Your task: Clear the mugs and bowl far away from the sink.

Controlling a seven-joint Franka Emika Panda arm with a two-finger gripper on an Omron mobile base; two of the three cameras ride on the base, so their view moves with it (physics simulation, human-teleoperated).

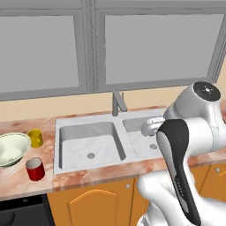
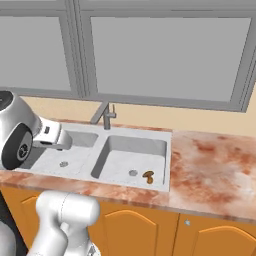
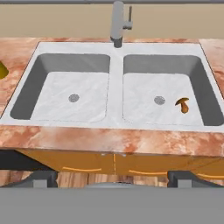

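Note:
The grey double-basin sink [image 1: 88, 120] sits in the marbled counter, with its faucet [image 1: 117, 103] at the middle back. Left of the sink stand the cream bowl [image 1: 11, 148] with a greenish rim, the yellow mug [image 1: 36, 138] just right of it, and the red mug [image 1: 35, 169] nearer the counter's front edge. All three rest on the counter, apart from each other. My gripper [image 3: 113, 180] is open and holds nothing. It hangs in front of the sink [image 3: 116, 87] and looks across both basins. A sliver of the yellow mug [image 3: 2, 70] shows at the hand view's left edge.
A small brown object [image 3: 183, 105] lies in the right basin beside the drain. A broad stretch of counter [image 2: 215, 165] runs to the right of the sink. Windows line the wall behind, and orange cabinet doors [image 1: 97, 201] sit below the counter.

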